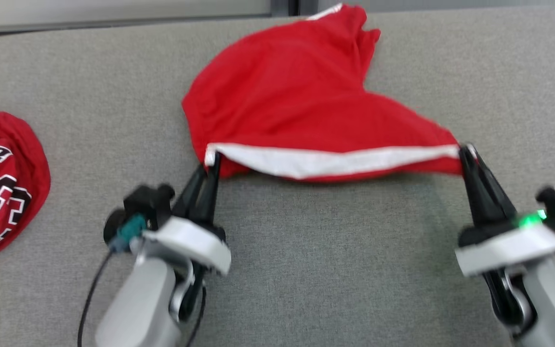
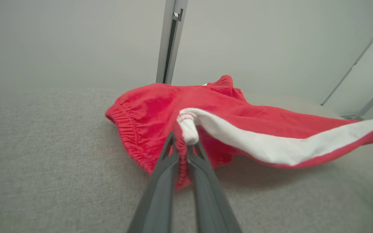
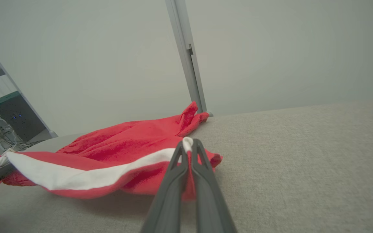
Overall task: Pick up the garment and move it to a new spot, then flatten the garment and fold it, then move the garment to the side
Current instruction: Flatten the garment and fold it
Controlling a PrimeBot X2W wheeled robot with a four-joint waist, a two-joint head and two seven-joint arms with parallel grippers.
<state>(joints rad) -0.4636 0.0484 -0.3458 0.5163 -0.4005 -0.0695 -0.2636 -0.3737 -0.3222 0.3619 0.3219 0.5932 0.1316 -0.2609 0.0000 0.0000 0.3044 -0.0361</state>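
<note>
Left gripper (image 1: 212,161) and right gripper (image 1: 465,152) each pinch one end of the white stripe on the red garment (image 1: 282,96), near the grey tabletop (image 1: 330,265) far edge; a printed jersey (image 1: 3,183) lies at its left edge.

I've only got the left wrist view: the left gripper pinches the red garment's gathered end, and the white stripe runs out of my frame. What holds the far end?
Observer: The right gripper is shut on the red garment there. The white stripe hangs between it and the left gripper, sagging slightly.
Operator: Anything else on the table?
Observer: A second red garment with black-and-white lettering lies on the grey table at the robot's left.
Operator: Any indicator lit?
Observer: A green light glows on the right wrist.
</note>
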